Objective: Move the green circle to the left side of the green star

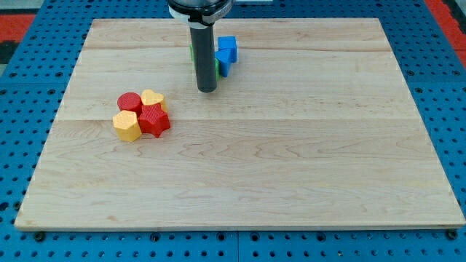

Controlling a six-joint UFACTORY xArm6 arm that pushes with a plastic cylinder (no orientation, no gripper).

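Note:
My tip point(207, 90) rests on the wooden board point(291, 160) near the view's top centre. The rod hides most of the green blocks. A green sliver point(191, 52) shows at the rod's left edge and another green bit point(218, 73) at its right edge. I cannot tell which one is the circle and which the star. A blue block point(227, 49) sits just right of the rod, with a second blue piece point(222, 65) below it. All of these touch or sit close together just above my tip.
A tight cluster lies at the view's left: a red circle point(129, 102), a yellow heart point(153, 98), a red star point(153, 121) and a yellow hexagon point(127, 126). A blue pegboard point(29, 87) surrounds the board.

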